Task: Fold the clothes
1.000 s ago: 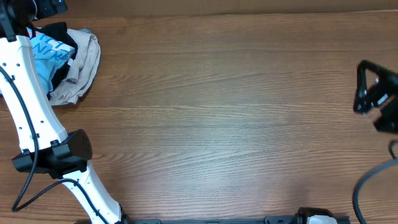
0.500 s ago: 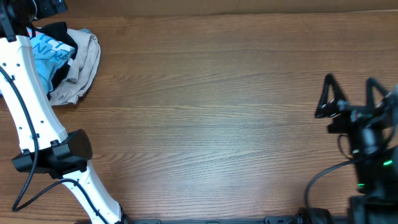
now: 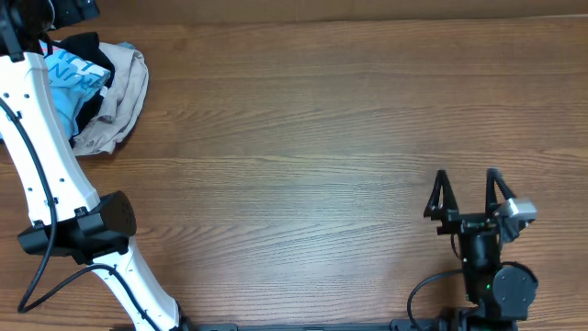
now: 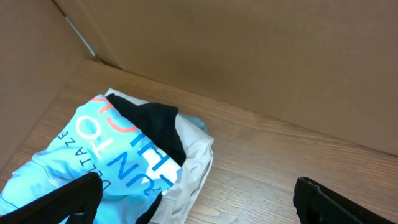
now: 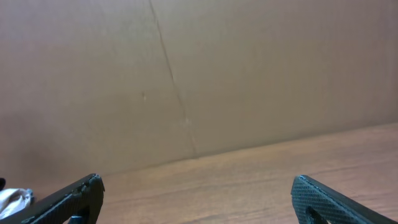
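Note:
The sky-blue T-shirt (image 3: 66,78) with white and red lettering lies crumpled in a pile at the table's far left corner; in the left wrist view (image 4: 81,162) it sits at the lower left. My left gripper (image 4: 196,199) is open and empty, hovering above the pile's right edge; in the overhead view only its arm shows. My right gripper (image 3: 467,195) is open and empty near the front right of the table, far from the pile; its fingers (image 5: 199,196) frame bare wood and the cardboard wall.
A black garment (image 4: 155,127) and a beige garment (image 3: 124,97) are tangled with the T-shirt in the same pile. Cardboard walls (image 4: 249,56) stand along the back and left edges. The left arm (image 3: 41,156) runs down the left side.
The right arm has swung in from the right edge toward the front of the table, its open gripper now pointing away from the front edge. The left arm and pile have not moved.

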You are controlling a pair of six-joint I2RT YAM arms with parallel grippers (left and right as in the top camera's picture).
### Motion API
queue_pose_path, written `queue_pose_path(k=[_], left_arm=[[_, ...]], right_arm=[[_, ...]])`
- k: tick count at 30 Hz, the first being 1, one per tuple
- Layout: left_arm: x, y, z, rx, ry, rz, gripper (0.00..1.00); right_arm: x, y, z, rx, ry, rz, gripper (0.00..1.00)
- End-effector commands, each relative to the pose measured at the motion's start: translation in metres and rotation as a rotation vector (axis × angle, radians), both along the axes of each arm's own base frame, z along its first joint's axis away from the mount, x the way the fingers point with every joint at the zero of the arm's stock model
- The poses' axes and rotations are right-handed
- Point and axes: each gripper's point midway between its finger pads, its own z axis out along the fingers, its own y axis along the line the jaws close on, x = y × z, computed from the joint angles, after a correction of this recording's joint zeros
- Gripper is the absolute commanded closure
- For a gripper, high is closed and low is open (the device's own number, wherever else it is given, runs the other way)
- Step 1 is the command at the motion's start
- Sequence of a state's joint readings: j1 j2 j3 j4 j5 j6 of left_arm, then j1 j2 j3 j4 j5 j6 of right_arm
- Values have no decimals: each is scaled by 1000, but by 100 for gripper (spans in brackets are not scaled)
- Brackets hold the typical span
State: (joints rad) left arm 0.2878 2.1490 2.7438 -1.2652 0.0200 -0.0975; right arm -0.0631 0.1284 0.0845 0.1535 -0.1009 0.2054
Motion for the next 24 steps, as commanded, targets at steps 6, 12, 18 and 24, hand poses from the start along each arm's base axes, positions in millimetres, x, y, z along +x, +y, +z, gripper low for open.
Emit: queue_pose_path(k=[6,12,18,24], left_arm=[[2,-1,-3,-2,4,-8,0],[2,-1,-3,-2,4,-8,0],[2,-1,-3,-2,4,-8,0],[2,-1,-3,-2,4,-8,0]], right_arm=[[-3,3,-31,6,42,15,0],[-2,4,-61,16,165,18,0],[-2,3,-64,17,178,18,0],[-2,3,-65,17,179,18,0]])
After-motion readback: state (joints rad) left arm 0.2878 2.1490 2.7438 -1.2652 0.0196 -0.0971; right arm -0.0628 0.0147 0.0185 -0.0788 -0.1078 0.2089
